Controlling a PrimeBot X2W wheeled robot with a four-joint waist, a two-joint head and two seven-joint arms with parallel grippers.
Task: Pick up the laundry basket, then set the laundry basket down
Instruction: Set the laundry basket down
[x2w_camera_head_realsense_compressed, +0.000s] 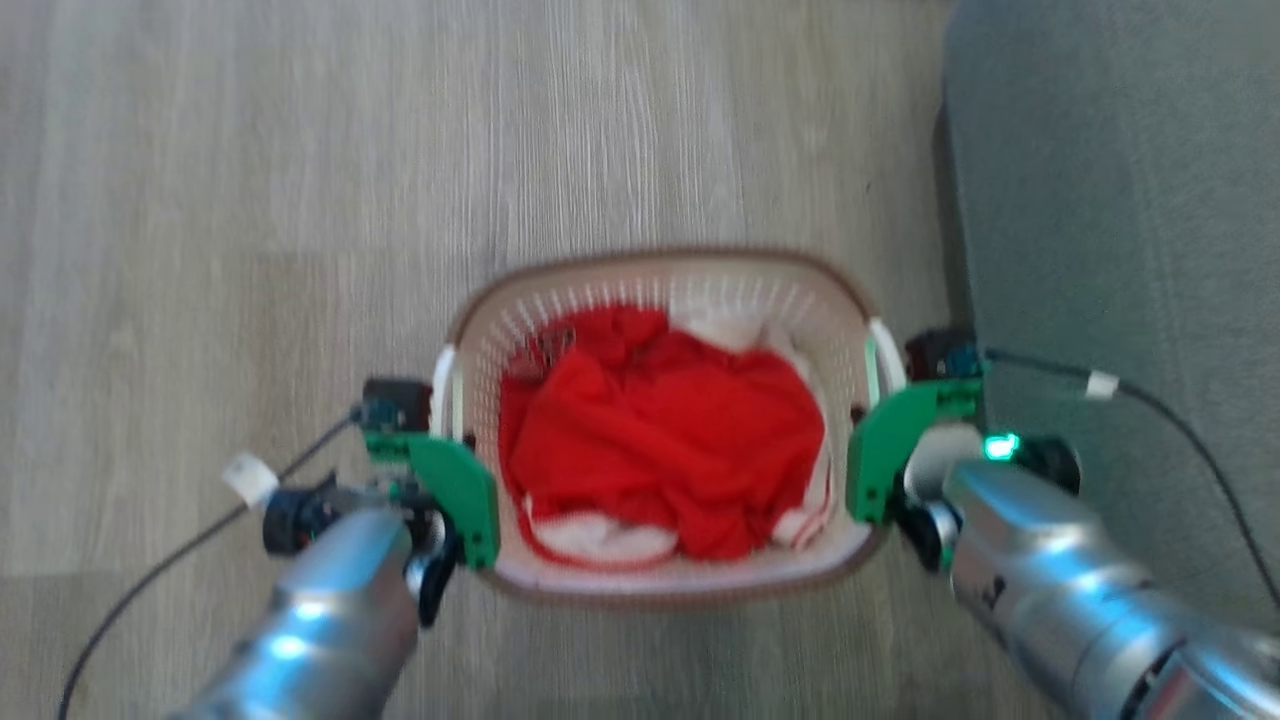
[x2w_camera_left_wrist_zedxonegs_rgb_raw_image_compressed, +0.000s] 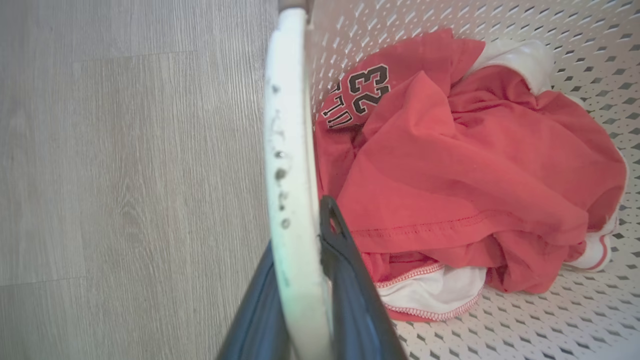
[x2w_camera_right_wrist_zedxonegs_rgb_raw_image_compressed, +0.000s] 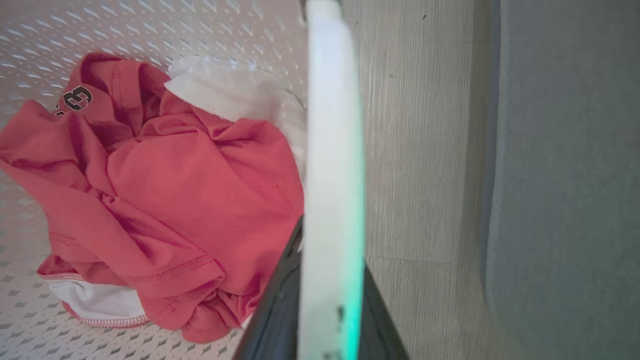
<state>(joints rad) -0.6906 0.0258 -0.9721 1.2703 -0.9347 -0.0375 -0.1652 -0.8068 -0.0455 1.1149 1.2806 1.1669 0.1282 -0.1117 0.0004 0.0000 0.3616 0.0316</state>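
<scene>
The laundry basket (x2w_camera_head_realsense_compressed: 660, 262), cream-white and perforated with a brown rim, is in the middle of the head view over the wooden floor. It holds a red jersey (x2w_camera_head_realsense_compressed: 660, 430) and some white cloth. My left gripper (x2w_camera_head_realsense_compressed: 447, 425) is shut on the basket's white left handle (x2w_camera_left_wrist_zedxonegs_rgb_raw_image_compressed: 290, 150), with a dark finger (x2w_camera_left_wrist_zedxonegs_rgb_raw_image_compressed: 345, 270) on each side of it. My right gripper (x2w_camera_head_realsense_compressed: 885, 400) is shut on the white right handle (x2w_camera_right_wrist_zedxonegs_rgb_raw_image_compressed: 332, 150), whose edge glows green. I cannot tell whether the basket rests on the floor or hangs above it.
A grey upholstered block (x2w_camera_head_realsense_compressed: 1120, 250) stands close to the right of the basket and my right arm. Black cables (x2w_camera_head_realsense_compressed: 150, 570) trail from both wrists. Pale wood floor (x2w_camera_head_realsense_compressed: 300, 200) stretches ahead and to the left.
</scene>
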